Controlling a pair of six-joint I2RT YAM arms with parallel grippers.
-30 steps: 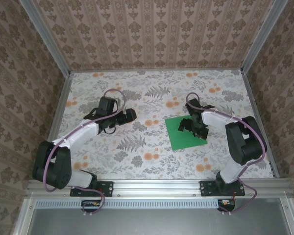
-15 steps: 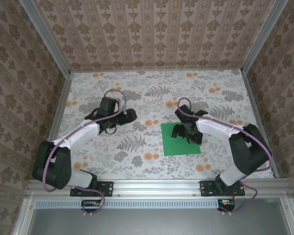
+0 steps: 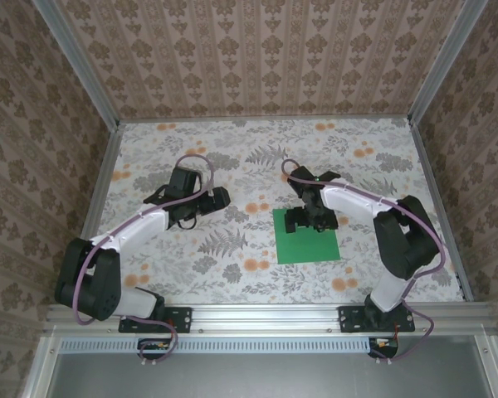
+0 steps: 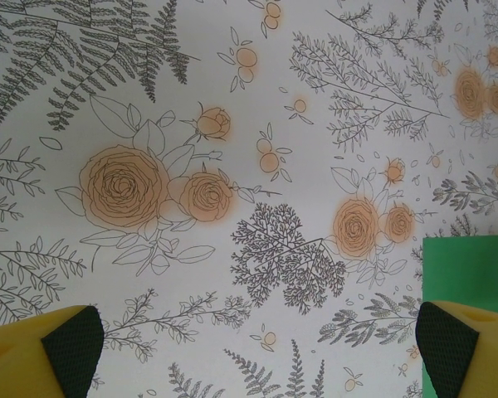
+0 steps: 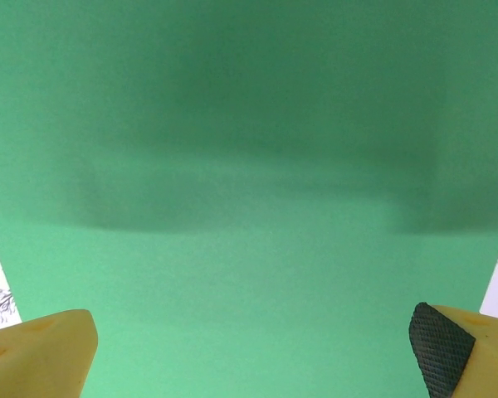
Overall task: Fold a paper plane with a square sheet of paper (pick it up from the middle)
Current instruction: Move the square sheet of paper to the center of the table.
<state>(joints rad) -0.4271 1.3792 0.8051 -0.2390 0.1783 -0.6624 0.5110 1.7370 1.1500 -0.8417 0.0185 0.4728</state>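
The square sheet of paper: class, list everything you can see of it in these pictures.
The square sheet of paper is thin, plain bright green, matte and smooth, with no crease or fold visible. It lies flat on the floral cloth, right of the table's centre, its edges roughly in line with the table's. The right gripper hangs over its far part with jaws open, casting a soft shadow on it; whether the fingers touch it cannot be told.

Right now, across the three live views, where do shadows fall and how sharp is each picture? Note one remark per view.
Right wrist view: a broad, soft-edged shadow darkens the upper half of the square sheet of paper. Left wrist view: the floral cloth is evenly lit and its print is crisp. Top external view: the light is even, with no glare on the sheet.
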